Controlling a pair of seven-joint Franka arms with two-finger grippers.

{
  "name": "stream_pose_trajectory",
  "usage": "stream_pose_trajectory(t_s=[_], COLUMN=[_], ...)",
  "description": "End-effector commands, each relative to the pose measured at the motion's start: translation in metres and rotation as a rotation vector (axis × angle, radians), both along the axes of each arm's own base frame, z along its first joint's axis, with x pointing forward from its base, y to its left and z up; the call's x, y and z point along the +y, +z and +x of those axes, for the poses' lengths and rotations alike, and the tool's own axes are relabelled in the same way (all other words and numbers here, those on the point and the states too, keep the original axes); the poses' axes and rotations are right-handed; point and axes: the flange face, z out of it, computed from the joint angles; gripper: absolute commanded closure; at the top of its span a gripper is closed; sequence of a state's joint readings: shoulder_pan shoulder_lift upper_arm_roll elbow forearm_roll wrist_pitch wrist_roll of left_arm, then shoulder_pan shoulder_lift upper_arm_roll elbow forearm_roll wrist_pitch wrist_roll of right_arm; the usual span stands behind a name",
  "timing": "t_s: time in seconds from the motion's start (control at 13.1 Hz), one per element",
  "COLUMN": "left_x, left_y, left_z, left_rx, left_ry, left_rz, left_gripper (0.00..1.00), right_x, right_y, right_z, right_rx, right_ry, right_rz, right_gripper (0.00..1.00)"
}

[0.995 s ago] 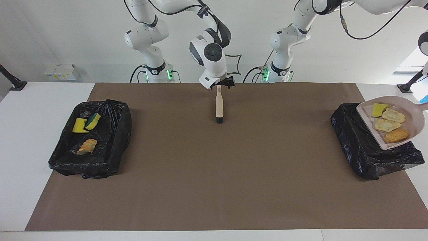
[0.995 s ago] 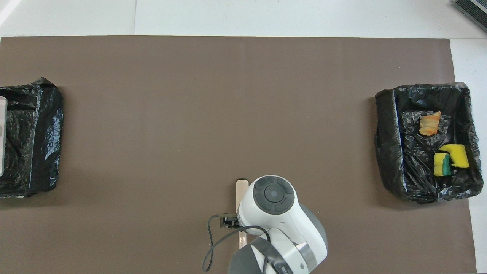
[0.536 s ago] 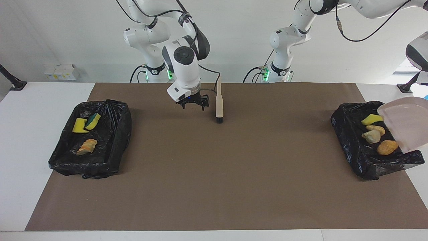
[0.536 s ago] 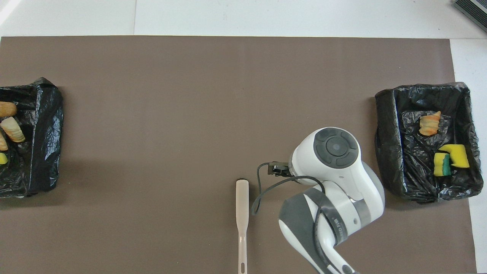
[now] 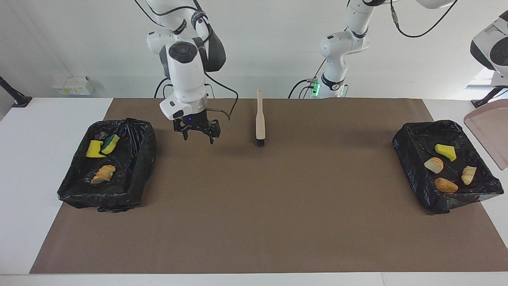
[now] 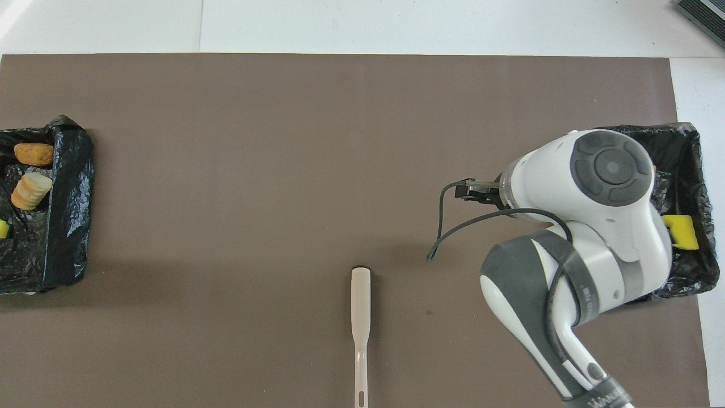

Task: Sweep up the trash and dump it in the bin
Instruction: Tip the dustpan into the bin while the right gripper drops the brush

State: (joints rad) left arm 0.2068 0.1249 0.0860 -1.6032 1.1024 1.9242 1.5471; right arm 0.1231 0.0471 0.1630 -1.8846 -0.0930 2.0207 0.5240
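Note:
Trash lies in both black-lined bins. The bin (image 5: 412,174) at the left arm's end holds a yellow sponge piece (image 5: 445,151), two pale chunks (image 5: 433,165) and an orange-brown lump (image 5: 445,185). The bin (image 5: 147,159) at the right arm's end holds two yellow sponge pieces (image 5: 95,149) and a striped chunk (image 5: 103,174). The beige dustpan (image 5: 490,133) hangs tilted and empty in the air beside the first bin, held up by my left arm, whose gripper is out of frame. My right gripper (image 5: 197,135) hovers open over the mat between the brush (image 5: 260,119) and the second bin.
The brush (image 6: 360,306) lies flat on the brown mat (image 5: 278,206), with its handle toward the robots. In the overhead view my right arm (image 6: 600,215) covers most of the bin (image 6: 688,170) at its end. White table borders the mat.
My right gripper left the brush handle and swung toward the bin at its end. The dustpan tipped, its trash slid into the bin below, and it lifted away.

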Motion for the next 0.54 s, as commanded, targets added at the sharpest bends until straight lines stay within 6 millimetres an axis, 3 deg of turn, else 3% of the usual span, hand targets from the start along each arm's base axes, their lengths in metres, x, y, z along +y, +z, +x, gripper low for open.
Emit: stream_pose_trajectory(t_s=[0.0,0.23,0.38,0.46], left_x=[-0.037,-0.065,-0.075,-0.083], left_y=[0.012,0.008,-0.003,-0.009], left_z=[-0.004,-0.011,-0.017,-0.021], left_rx=[-0.028,-0.110,-0.220,-0.264], left_ry=[-0.018,0.056,0.219,0.315], left_rz=[-0.017,-0.251,-0.340,-0.403], left_gripper=[1.00,1.00,1.00,1.00], right_x=[-0.039,-0.107,-0.163,-0.181], right_y=[0.047,0.098,0.133,0.141], right_z=[0.014,0.011,-0.005,-0.014], right_rx=[-0.029,-0.007,0.042,0.074], right_ry=[-0.042,0.006,0.049,0.069], right_rz=[-0.015,-0.045,-0.043,-0.042], right_gripper=[0.00,0.00,0.00,0.00])
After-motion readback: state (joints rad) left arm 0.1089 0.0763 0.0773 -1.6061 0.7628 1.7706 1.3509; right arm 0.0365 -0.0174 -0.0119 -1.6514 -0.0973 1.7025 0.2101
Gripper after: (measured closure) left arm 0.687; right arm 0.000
